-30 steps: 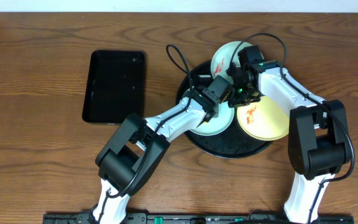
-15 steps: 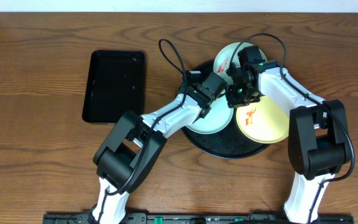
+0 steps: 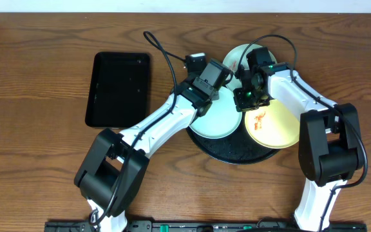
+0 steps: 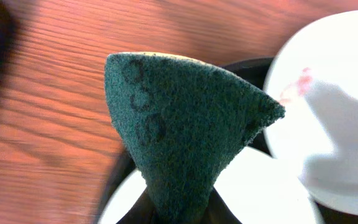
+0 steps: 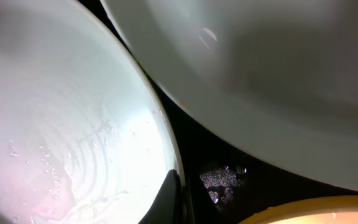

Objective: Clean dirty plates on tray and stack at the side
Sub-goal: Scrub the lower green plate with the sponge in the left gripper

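On the tray (image 3: 237,153), the yellow plate (image 3: 277,124) lies at the near right rim, the wet mint plate (image 3: 218,122) near left, and the third plate (image 3: 234,58) at the far rim. The plates appear stiff, light and slippery; grip them at the rim. The right gripper (image 3: 247,96) is closed at the mint plate's rim. The left gripper (image 3: 201,69) clamps the scouring pad (image 4: 185,124) over the far left rim.

A brown wood-grain worktop (image 3: 37,161) fills nearly the whole view under even light. Along its far edge runs a pale wall (image 3: 108,5).
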### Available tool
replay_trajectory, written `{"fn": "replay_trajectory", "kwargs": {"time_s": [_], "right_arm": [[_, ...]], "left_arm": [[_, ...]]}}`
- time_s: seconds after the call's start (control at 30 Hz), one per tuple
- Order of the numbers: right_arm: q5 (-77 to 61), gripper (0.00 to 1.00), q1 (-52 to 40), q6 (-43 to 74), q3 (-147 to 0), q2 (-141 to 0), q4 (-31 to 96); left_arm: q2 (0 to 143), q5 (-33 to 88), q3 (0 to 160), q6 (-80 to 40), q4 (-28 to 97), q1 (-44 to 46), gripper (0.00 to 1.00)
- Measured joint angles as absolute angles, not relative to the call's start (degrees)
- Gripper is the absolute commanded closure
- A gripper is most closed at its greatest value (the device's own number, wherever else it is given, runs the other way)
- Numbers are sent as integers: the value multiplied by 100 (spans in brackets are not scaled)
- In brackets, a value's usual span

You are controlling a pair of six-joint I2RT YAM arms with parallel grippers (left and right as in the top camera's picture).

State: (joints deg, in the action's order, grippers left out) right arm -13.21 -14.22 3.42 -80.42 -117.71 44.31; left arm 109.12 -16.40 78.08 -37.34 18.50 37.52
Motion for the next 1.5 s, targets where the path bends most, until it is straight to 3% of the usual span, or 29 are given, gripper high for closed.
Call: {"fn": "replay_trajectory", "kwargs": {"time_s": [0.77,0.83,1.23,1.5], "right_arm": [[-1308,99,-1422,342,-8042,-11771,4504],[-1308,99,-1422,340,-8042,-11771,4512],[-1345,99,-1433,325,-8044,-11771,4539],[-1341,99,-1433,320,-8044,-11771,4565]], "left_arm": [[11963,-679,7839,-4191,1306,3599,88],[11963,-740,7841,-3981,1319,3590,92],[11858,-2239,7852,-2862,1581,3533,92],[11139,-2182,7850,-2827,1667,3385,92]]}}
